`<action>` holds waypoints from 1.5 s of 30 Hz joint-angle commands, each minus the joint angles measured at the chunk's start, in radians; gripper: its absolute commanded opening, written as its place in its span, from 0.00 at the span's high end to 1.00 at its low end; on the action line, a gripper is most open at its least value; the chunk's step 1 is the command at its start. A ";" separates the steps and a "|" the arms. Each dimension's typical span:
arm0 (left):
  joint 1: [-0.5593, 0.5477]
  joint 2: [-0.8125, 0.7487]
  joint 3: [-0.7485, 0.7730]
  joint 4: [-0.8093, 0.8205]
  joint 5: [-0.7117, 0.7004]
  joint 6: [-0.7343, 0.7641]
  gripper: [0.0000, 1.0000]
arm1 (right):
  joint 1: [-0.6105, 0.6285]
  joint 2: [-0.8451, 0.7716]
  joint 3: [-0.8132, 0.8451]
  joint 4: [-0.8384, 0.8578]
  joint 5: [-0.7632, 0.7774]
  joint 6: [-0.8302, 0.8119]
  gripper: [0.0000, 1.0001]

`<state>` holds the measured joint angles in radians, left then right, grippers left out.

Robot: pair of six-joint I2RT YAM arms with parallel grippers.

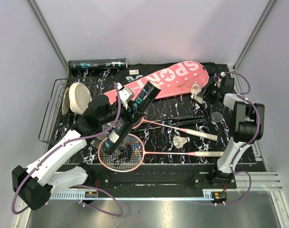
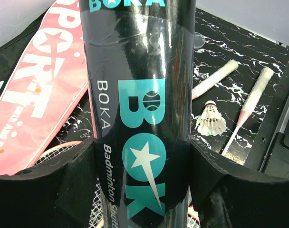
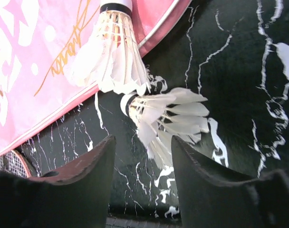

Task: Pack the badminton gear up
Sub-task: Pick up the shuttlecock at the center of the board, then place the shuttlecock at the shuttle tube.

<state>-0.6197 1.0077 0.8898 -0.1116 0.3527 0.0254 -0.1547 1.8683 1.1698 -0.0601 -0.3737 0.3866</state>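
The black-marbled tabletop [image 1: 158, 140] carries the black bag [image 1: 130, 70] along its far edge, and the pink SPORT case [image 1: 173, 78] lies slanted over it. Two rackets [image 1: 120, 152] lie toward the near edge, handles pointing right. The left claw [image 2: 140, 161] pinches the dark BOKA tube [image 2: 135, 71], tilted above the racket heads. A second tube [image 1: 97, 63] lies at the far left corner. The right claw [image 3: 142, 161] is spread. One shuttlecock [image 3: 166, 116] lies just past its fingers, and a second shuttlecock [image 3: 111, 47] rests on the case's edge.

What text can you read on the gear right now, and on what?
"BOKA" and "Badminton Shut", cut off: nearer dark tube.
"SPORT": pink racket case.
Gold script on that case: unreadable.
Labels on second tube and black bag: too small.
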 commanded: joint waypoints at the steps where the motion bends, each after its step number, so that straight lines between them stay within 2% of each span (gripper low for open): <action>1: 0.000 -0.011 0.015 0.073 0.022 0.005 1.00 | -0.002 0.063 0.064 0.106 -0.132 -0.011 0.48; 2: 0.001 -0.008 0.012 0.073 0.023 0.008 1.00 | -0.002 0.066 0.065 0.108 -0.134 -0.009 0.55; 3: 0.000 -0.003 0.014 0.075 0.023 0.014 1.00 | -0.002 0.068 0.065 0.111 -0.137 -0.006 0.69; 5: 0.002 0.008 0.018 0.073 0.026 0.021 1.00 | -0.002 0.046 0.056 0.124 -0.104 -0.015 0.78; 6: 0.000 0.020 0.020 0.067 0.032 0.036 1.00 | -0.002 0.034 0.062 0.118 -0.075 -0.017 1.00; 9: 0.002 0.045 0.023 0.049 0.045 0.114 1.00 | 0.029 -0.107 0.077 -0.100 0.114 -0.015 1.00; 10: 0.000 0.054 0.026 0.041 0.045 0.143 1.00 | 0.084 -0.230 0.067 -0.207 0.247 -0.014 1.00; 12: 0.001 0.075 0.031 0.017 0.060 0.224 1.00 | 0.139 -0.341 0.054 -0.339 0.298 -0.015 1.00; 15: 0.001 0.078 0.009 0.009 0.110 0.330 1.00 | 0.233 -0.493 0.082 -0.516 0.206 -0.031 1.00; 18: 0.002 0.046 -0.024 -0.002 0.150 0.419 1.00 | 0.273 -0.665 0.059 -0.553 0.070 -0.089 1.00; 19: 0.000 0.031 -0.038 -0.006 0.163 0.441 1.00 | 0.271 -0.739 0.063 -0.563 -0.052 -0.109 1.00; 22: 0.001 -0.018 -0.074 -0.003 0.204 0.495 1.00 | 0.274 -0.814 0.116 -0.619 -0.265 -0.126 1.00; 27: -0.002 -0.035 -0.060 -0.051 0.226 0.516 1.00 | 0.293 -0.833 0.191 -0.720 -0.473 -0.150 1.00; 30: -0.006 -0.052 -0.063 -0.054 0.250 0.521 1.00 | 0.322 -0.811 0.211 -0.744 -0.507 -0.170 1.00; 43: -0.029 -0.069 -0.075 -0.054 0.250 0.531 1.00 | 0.559 -0.706 0.221 -0.678 -0.464 -0.114 1.00; 44: -0.029 -0.070 -0.075 -0.056 0.252 0.531 1.00 | 0.585 -0.692 0.225 -0.675 -0.470 -0.111 0.96; 45: -0.029 -0.069 -0.075 -0.056 0.252 0.533 1.00 | 0.593 -0.678 0.219 -0.638 -0.496 -0.076 0.84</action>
<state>-0.6430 0.9630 0.8066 -0.2352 0.5594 0.5270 0.3870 1.1473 1.3548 -0.7750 -0.8303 0.2554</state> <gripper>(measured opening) 0.690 0.026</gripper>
